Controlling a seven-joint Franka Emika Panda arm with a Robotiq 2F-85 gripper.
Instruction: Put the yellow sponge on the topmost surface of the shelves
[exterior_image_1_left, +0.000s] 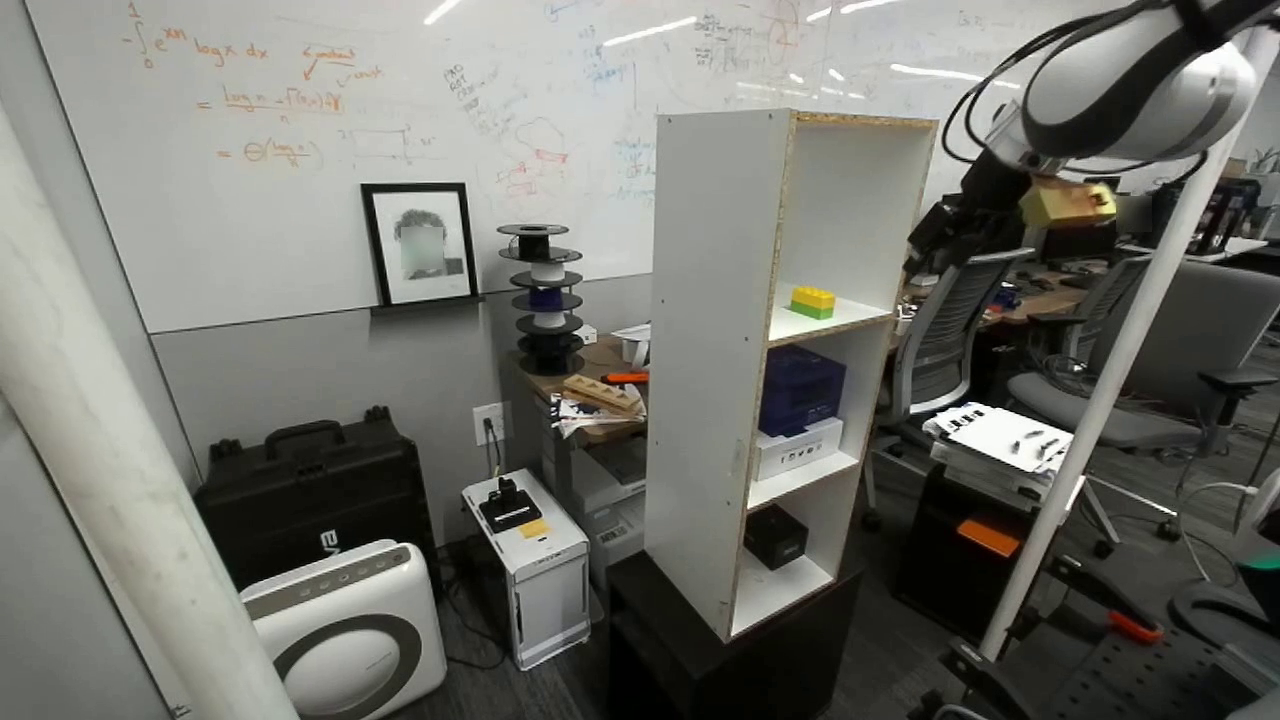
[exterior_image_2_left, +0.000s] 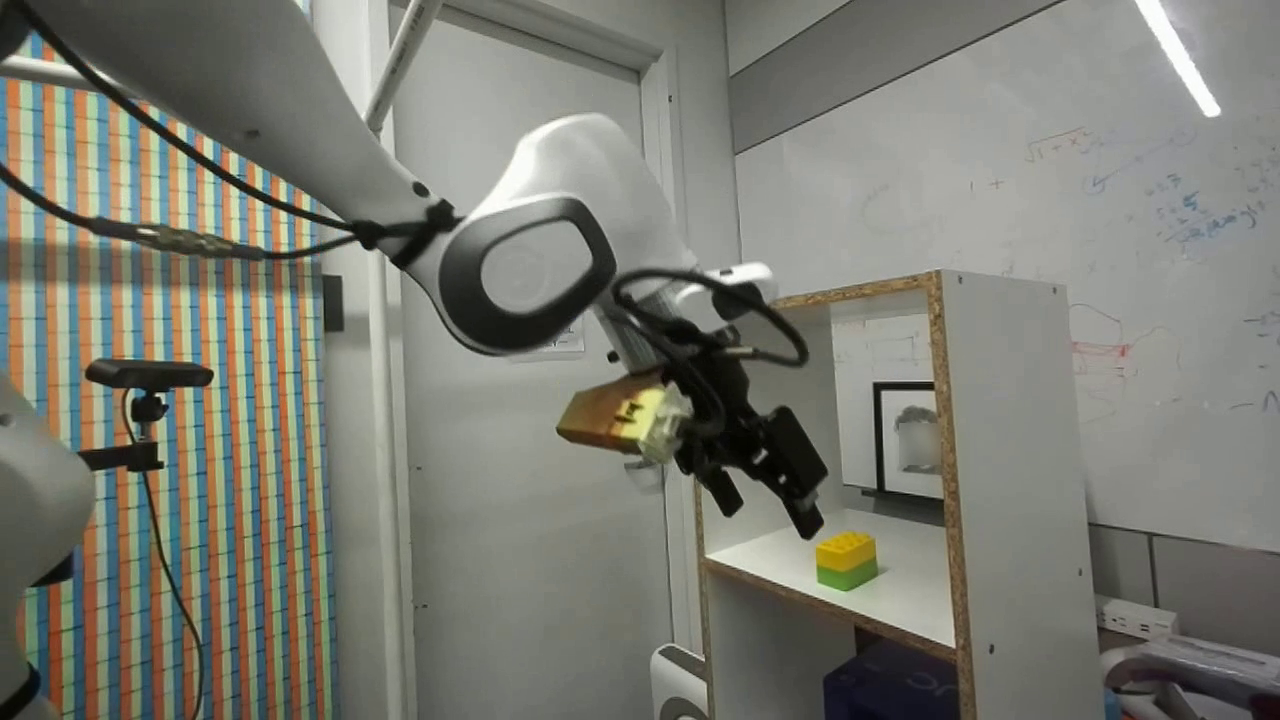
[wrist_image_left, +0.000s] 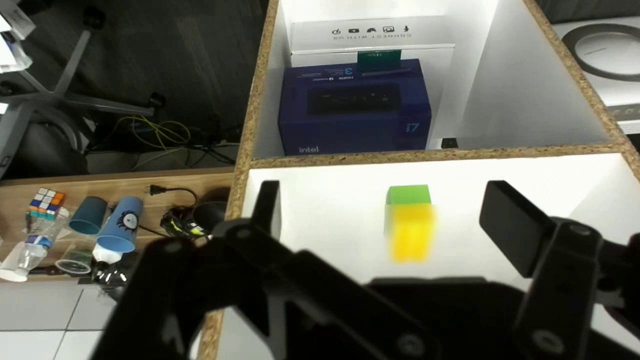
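Note:
The white shelves (exterior_image_1_left: 715, 350) have open compartments and stand on a black base; they also show in an exterior view (exterior_image_2_left: 1020, 450) and the wrist view (wrist_image_left: 430, 156). The only small bright yellow thing inside is a block (exterior_image_1_left: 812, 297), yellow and studded above, green below, more like toy bricks than a sponge. It sits on the floor of the top compartment, also in an exterior view (exterior_image_2_left: 846, 555) and the wrist view (wrist_image_left: 412, 230). My gripper (exterior_image_2_left: 770, 518) is open and empty, in front of that compartment and apart from the block. In the wrist view (wrist_image_left: 385, 205) the block lies between its fingers.
A dark blue box (exterior_image_1_left: 805, 390) on a white box (exterior_image_1_left: 800, 450) fills part of the middle compartment. A black box (exterior_image_1_left: 775, 537) sits in the bottom one. A yellow-brown box (exterior_image_2_left: 610, 415) is fixed to my wrist. A whiteboard (exterior_image_1_left: 560, 150) stands behind; a desk (wrist_image_left: 165, 182) holds cups.

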